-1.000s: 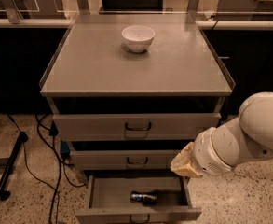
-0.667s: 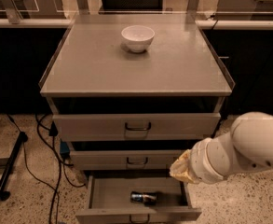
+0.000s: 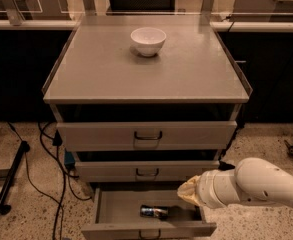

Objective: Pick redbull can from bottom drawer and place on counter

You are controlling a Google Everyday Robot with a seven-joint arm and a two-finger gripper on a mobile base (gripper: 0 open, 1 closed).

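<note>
The redbull can (image 3: 153, 212) lies on its side inside the open bottom drawer (image 3: 117, 209), near the middle. The drawer is pulled out below two shut grey drawers. My white arm reaches in from the lower right. Its gripper (image 3: 185, 194), with a tan cover, hangs over the drawer's right part, just right of and above the can and apart from it. The grey counter (image 3: 101, 69) on top carries a white bowl (image 3: 148, 40) at the back middle.
The middle drawer (image 3: 146, 171) and top drawer (image 3: 146, 135) are shut, with loop handles. Black cables (image 3: 56, 164) and a dark bar (image 3: 11, 176) lie on the speckled floor to the left. A pale worktop with glass screen (image 3: 36, 4) stands behind.
My arm has come down and a little to the left, bringing the gripper lower over the open bottom drawer and closer to the can. The can and bowl have not moved.
</note>
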